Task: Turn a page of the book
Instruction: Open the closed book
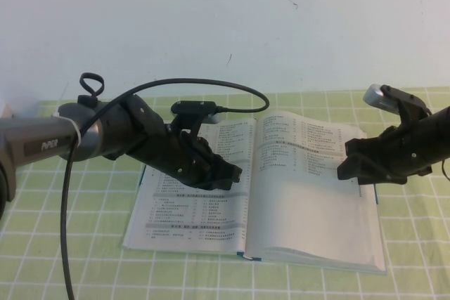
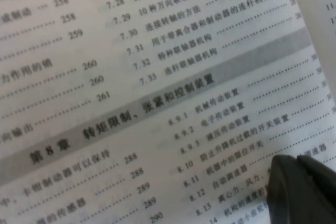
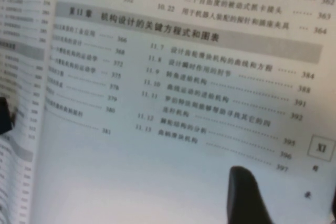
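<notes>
Over flat printed book (image 1: 281, 194), left gripper (image 1: 228, 173), right gripper (image 1: 349, 168).

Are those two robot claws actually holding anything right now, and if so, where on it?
Nothing appears held. The left gripper hangs over the book's left side, and the right gripper hangs over the page near its right edge, gripping no paper.

Green-and-white checked tablecloth (image 1: 70, 258) across the lower half of the frame. Plain white wall (image 1: 225, 26) filling the upper half.
</notes>
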You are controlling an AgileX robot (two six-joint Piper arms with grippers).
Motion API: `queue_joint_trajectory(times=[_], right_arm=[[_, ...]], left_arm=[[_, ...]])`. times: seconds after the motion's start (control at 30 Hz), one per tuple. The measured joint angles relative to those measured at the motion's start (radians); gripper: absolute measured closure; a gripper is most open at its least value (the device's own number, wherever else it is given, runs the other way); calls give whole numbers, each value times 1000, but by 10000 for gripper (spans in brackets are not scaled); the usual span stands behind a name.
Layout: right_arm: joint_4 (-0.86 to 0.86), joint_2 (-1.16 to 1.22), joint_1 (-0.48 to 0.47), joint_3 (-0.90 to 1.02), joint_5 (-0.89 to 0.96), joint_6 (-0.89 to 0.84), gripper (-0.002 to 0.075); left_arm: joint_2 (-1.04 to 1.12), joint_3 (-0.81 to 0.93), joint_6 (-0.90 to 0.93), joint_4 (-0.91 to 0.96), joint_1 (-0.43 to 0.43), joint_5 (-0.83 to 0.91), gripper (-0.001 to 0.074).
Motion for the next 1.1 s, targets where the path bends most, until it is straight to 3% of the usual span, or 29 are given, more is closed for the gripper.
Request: queue_joint_trajectory(times=[0.7,1.1], right_arm=[[78,27,0,-7,12,-56,382],[283,39,0,-7,54,-227,382]], left_arm=[[-14,2,0,32,0,-4,739],[-118,14,31,121,0,10,738]])
